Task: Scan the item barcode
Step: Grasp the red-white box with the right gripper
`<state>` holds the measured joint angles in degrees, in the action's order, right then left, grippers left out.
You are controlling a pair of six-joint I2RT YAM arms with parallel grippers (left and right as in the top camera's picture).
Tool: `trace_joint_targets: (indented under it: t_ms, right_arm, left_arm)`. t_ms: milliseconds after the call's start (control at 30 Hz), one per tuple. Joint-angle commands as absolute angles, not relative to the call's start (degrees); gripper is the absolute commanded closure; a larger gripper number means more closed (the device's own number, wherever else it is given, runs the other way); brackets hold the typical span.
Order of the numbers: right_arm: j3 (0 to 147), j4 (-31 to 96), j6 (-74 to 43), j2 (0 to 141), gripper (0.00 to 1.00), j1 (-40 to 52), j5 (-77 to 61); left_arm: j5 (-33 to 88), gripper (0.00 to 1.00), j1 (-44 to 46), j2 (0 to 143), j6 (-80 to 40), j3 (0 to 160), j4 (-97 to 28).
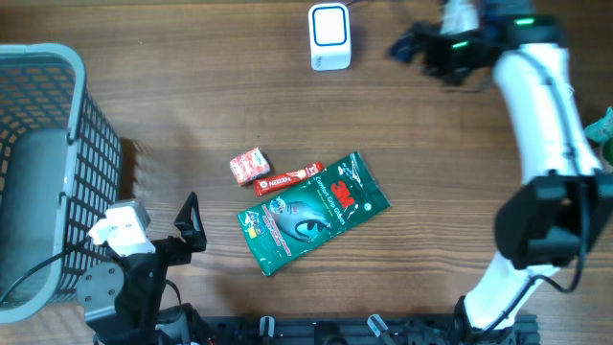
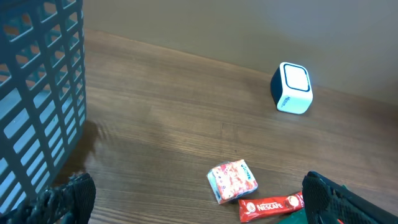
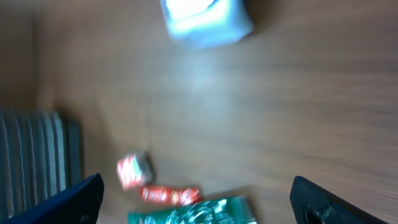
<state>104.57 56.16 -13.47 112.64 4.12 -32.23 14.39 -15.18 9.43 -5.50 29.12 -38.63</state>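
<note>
On the worktop (image 1: 192, 105), the basket (image 1: 75, 105) stood at the left edge. The scanner (image 1: 329, 36) sat at the far side, near the middle. In the centre lay a small packet (image 1: 249, 166), a stick sachet (image 1: 285, 178) just right of it, and a flat pouch (image 1: 313, 213) in front of both, touching the sachet's right end.

Wooden table (image 2: 174, 118). A white-and-blue scanner (image 2: 292, 88) stands upright on it. Below and left of the scanner lies a small red-and-white packet (image 2: 232, 181). A red Nescafé stick (image 2: 271, 206) lies straight below the scanner, just beside that packet. A grey-blue mesh basket (image 2: 37, 93) stands far left of the scanner. The left gripper (image 2: 198, 193) has its fingers spread wide, both higher than the scanner.
</note>
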Motion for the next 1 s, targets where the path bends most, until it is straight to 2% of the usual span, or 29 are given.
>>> trace_joint_targets:
  t_ms: [0,133,200,433,533,567,600,633,767,867,900,967]
  right_arm:
    - [98.89,52.93,-3.53,115.02,0.03,17.41,-34.37]
    - [93.73,44.62,-2.28,118.21,0.03,28.75,-29.43]
    - [92.88,40.84,2.28,121.08,0.03,32.93,-30.50]
    - [92.88,29.63,7.38,130.96,0.03,38.04,-30.98]
    - [92.88,28.32,7.38,132.79,0.08,38.06,-32.16]
    - [92.88,27.73,7.35,133.29,0.16,38.06,-34.57]
    - [92.88,27.40,7.33,133.43,0.32,38.09,-37.21]
    - [92.88,27.66,7.31,133.43,0.40,38.09,-37.63]
    - [92.86,30.20,7.57,135.61,0.44,39.38,-37.32]
    - [92.88,30.02,7.20,137.27,0.87,40.29,-34.59]
    - [93.08,29.56,5.39,137.25,0.96,40.27,-34.57]
    - [93.54,28.47,2.57,137.25,0.96,39.77,-34.33]
  left_arm:
    - [14.06,0.00,-15.55,9.13,-6.09,29.04,-38.48]
    - [14.06,0.00,-15.55,9.13,-6.09,29.04,-38.48]
    - [14.06,0.00,-15.55,9.13,-6.09,29.04,-38.48]
    - [14.06,0.00,-15.55,9.13,-6.09,29.04,-38.50]
    - [14.04,0.00,-15.55,9.13,-6.09,29.04,-38.48]
    - [14.06,0.00,-15.55,9.13,-6.09,29.04,-38.48]
    - [14.06,0.00,-15.55,9.13,-6.09,29.04,-38.48]
    - [14.06,0.00,-15.55,9.13,-6.11,29.04,-38.48]
    - [14.06,0.00,-15.55,9.13,-6.09,29.04,-38.50]
    - [14.06,0.00,-15.55,9.13,-6.09,29.04,-38.50]
    - [14.06,0.00,-15.55,9.13,-6.09,29.04,-38.48]
    - [14.06,0.00,-15.55,9.13,-6.09,29.04,-38.50]
